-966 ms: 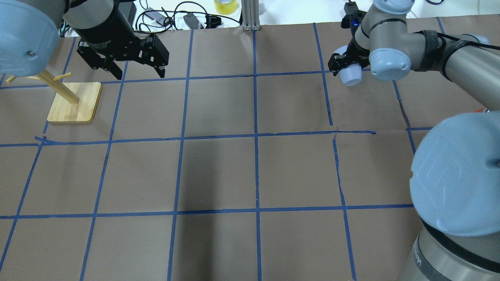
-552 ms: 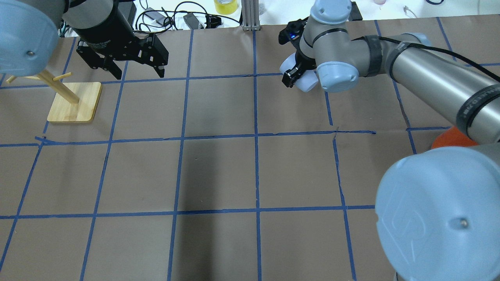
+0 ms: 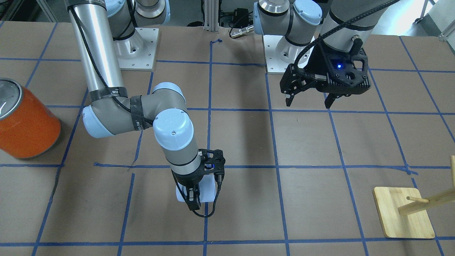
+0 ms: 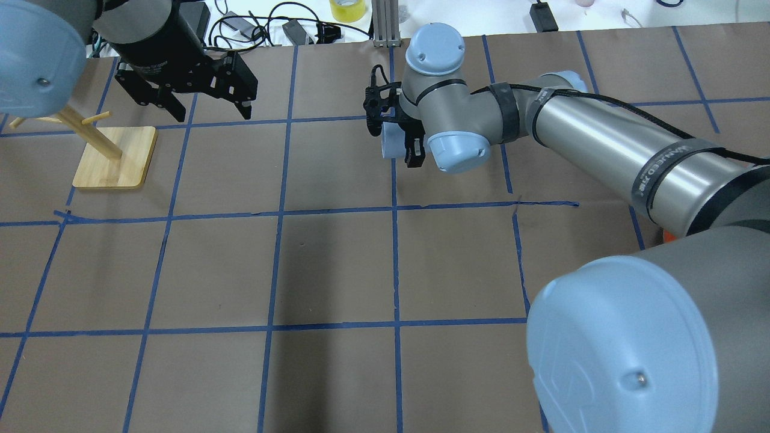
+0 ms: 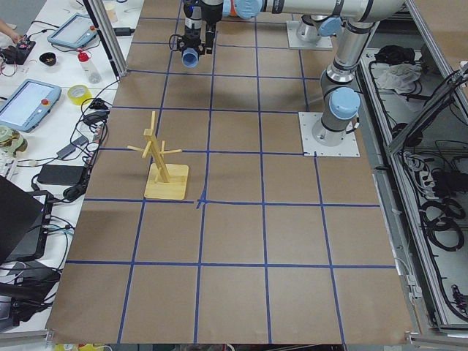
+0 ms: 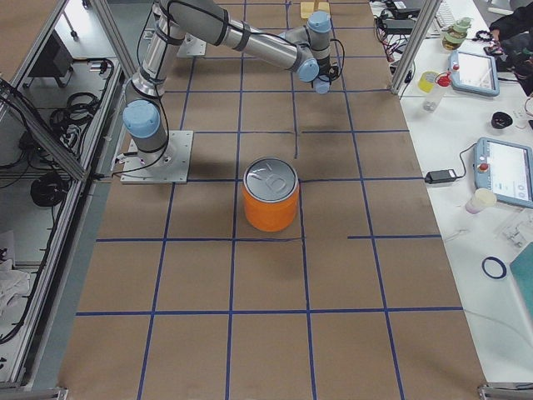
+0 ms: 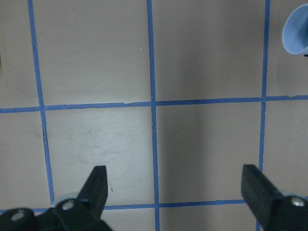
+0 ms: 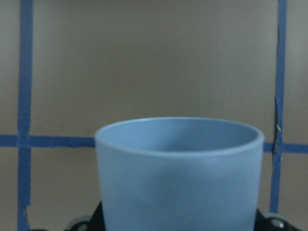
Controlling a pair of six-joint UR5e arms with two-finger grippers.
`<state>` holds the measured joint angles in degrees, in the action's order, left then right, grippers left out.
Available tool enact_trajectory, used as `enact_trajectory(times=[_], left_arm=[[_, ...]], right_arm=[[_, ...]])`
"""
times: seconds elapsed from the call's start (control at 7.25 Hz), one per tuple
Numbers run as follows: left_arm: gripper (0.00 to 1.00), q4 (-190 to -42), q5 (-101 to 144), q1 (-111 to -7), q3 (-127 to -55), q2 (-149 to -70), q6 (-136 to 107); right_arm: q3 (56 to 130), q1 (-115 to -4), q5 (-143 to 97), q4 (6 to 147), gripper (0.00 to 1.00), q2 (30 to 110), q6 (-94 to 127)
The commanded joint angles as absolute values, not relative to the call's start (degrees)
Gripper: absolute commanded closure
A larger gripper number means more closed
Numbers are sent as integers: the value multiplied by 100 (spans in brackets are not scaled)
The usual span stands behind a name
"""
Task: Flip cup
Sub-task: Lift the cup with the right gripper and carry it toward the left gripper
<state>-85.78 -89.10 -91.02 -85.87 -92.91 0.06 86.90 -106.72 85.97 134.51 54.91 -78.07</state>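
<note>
My right gripper point(image 4: 402, 137) is shut on the cup point(image 4: 390, 141), a small pale blue tumbler, and holds it above the table near the centre line at the far side. The cup's mouth points away from the gripper. The cup fills the lower half of the right wrist view point(image 8: 179, 178). In the front view the gripper point(image 3: 194, 197) partly hides the cup point(image 3: 209, 187). The cup also shows at the top right of the left wrist view point(image 7: 296, 30). My left gripper point(image 4: 213, 113) is open and empty above the far left of the table, near the wooden rack; it shows in the front view point(image 3: 307, 104) too.
A wooden peg rack point(image 4: 114, 157) stands at the far left, off to one side of the left gripper. A large orange can with a silver top point(image 3: 26, 122) stands on the robot's right side of the table. Cables and a yellow tape roll point(image 4: 348, 9) lie beyond the far edge.
My right arm has swept left across the far side of the table, carrying the cup from the far right to the centre line. The left arm has not moved.
</note>
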Motion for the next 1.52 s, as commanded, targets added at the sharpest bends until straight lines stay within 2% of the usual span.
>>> enact_trajectory(times=[0.0, 0.28, 0.55, 0.97, 1.1, 1.24, 1.38], left_arm=[[0, -8578, -8912, -9105, -8587, -9290, 9], [0, -8578, -8912, -9105, -8587, -9290, 9], [0, -8578, -8903, -9105, -8587, -9290, 9], [0, -8578, -8903, -9105, -8587, -9290, 9], [0, -8578, -8903, -9105, -8587, -9290, 9], [0, -8578, -8903, -9105, -8596, -9290, 9], [0, -8578, -8903, -9105, -8596, -9290, 9]], right_arm=[[8649, -11186, 8464, 13456, 96, 5423, -7464], [8631, -11267, 8010, 13526, 96, 5204, -7287], [8631, -11268, 7831, 13711, 91, 5125, -7155], [8517, -11268, 7822, 13816, 65, 4887, -7146], [8447, -11268, 7814, 13877, 53, 4774, -7146], [8359, -11268, 7735, 13913, 4, 4755, -7146], [8358, -11268, 7726, 13904, 0, 4807, -7146]])
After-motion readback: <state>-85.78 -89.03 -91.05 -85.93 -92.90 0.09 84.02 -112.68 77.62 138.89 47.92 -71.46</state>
